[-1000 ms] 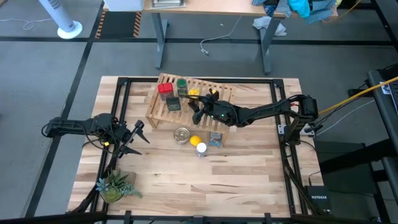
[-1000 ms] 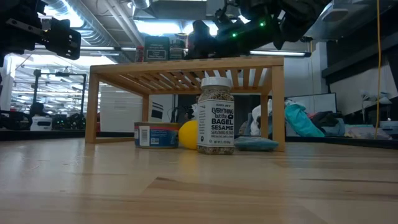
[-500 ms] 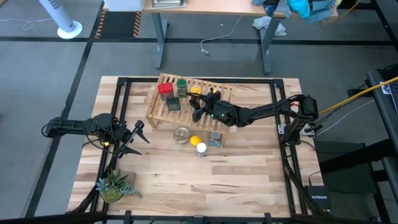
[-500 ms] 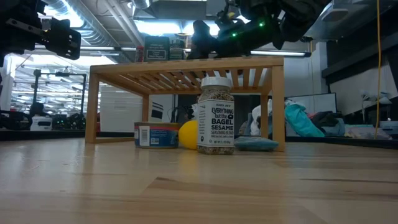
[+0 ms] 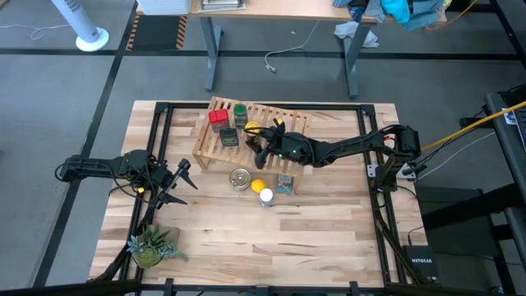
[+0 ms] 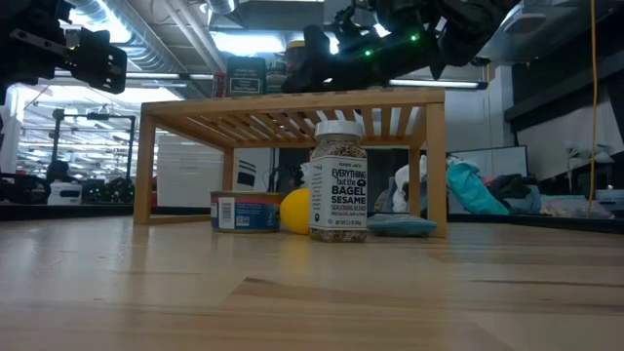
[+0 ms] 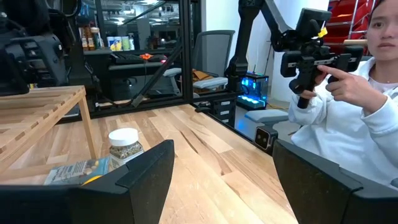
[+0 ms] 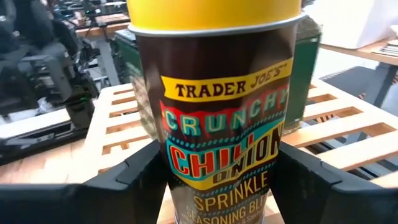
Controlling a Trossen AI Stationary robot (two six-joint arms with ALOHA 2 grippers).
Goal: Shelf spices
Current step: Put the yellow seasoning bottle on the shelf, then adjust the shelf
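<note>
The shelf (image 5: pixel 212 146) stands at the table's far middle. On its slats are a red tin (image 5: pixel 218 117), a green-lidded jar (image 5: pixel 240 111) and a dark grey tin (image 5: pixel 229 138). My right gripper (image 5: pixel 256 138) reaches over the shelf's top, shut on the yellow-lidded jar (image 8: pixel 217 112), which stands upright beside them (image 5: pixel 251 126). The white-lidded jar (image 5: pixel 266 196) stands on its base on the table in front of the shelf (image 6: pixel 338 180). My left gripper (image 5: pixel 185 182) waits open at the table's left side, nothing between its fingers (image 7: pixel 224 174). My right gripper has the yellow-lidded jar between its two fingers (image 8: pixel 124 186), one on each side of the jar's labelled wall (image 8: pixel 180 186), below the lid. The fingers come nearly level from the table's right. The jar stays upright over the slats; its base is out of the picture.
On the table in front of the shelf lie a silver round tin (image 5: pixel 240 178), a yellow fruit (image 5: pixel 258 186) and a flat blue packet (image 5: pixel 285 183). A potted plant (image 5: pixel 153 245) sits at the near left corner. A person (image 7: pixel 367 124) sits beyond the table with a hand controller.
My right gripper has swung a little toward the table's left over the shelf's top, carrying the yellow-lidded jar with it. The jar's lid now stands closer to the green-lidded jar and shows in the low view above the shelf.
</note>
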